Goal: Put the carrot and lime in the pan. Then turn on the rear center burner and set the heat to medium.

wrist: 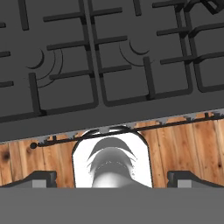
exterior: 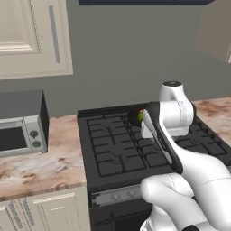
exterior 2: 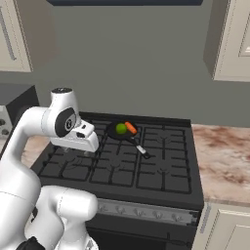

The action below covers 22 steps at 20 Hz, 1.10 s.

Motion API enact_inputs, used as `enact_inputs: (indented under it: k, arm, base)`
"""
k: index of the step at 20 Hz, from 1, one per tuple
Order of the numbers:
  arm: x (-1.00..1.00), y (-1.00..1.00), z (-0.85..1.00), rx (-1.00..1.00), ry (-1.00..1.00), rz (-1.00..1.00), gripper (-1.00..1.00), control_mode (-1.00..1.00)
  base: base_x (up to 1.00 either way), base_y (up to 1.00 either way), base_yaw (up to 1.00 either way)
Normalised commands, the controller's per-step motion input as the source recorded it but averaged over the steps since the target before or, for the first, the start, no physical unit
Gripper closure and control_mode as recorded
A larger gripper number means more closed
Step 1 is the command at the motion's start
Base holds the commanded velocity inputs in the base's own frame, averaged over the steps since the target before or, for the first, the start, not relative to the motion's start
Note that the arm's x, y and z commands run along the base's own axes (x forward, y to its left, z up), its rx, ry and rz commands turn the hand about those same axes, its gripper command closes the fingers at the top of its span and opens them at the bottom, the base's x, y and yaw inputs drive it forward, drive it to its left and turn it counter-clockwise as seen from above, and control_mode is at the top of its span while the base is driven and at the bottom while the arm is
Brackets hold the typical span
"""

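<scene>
Grey wall (exterior 2: 132,58) behind black stove (exterior: 113,149), far side from tool. Cream upper cabinets (exterior: 31,36) high on both sides. Marble-pattern counter (exterior: 40,167) on each side of stove, cream lower cabinets (exterior: 45,210) under it. Grey toaster oven (exterior: 20,124) on counter, well left of tool. Wooden plank floor (wrist: 183,144) below tool, in front of stove. Light even, soft.

The pan (exterior 2: 120,131) sits at the rear middle of the stove (exterior 2: 161,180), its handle reaching toward the front right. Inside it, the lime (exterior 2: 121,128) lies left of the carrot (exterior 2: 130,128), close together. A toaster oven (exterior: 21,124) stands on the tabletop (exterior: 40,167) left of the stove.
</scene>
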Motion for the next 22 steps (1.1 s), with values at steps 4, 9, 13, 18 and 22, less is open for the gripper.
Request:
enact_inputs:
  k: [4, 9, 13, 18, 22]
  arm:
    - [0.0, 0.0, 0.0, 0.0, 0.0, 0.0, -1.0, 1.0]
    - [0.0, 0.0, 0.0, 0.0, 0.0, 0.0, -1.0, 1.0]
    - [0.0, 0.0, 0.0, 0.0, 0.0, 0.0, -1.0, 1.0]
    - [0.0, 0.0, 0.0, 0.0, 0.0, 0.0, -1.0, -1.0]
    - [0.0, 0.0, 0.0, 0.0, 0.0, 0.0, -1.0, -1.0]
  base:
    - [0.0, 0.0, 0.0]
    - [0.0, 0.0, 0.0]
    - [0.0, 0.0, 0.0]
    - [0.0, 0.0, 0.0]
    - [0.0, 0.0, 0.0]
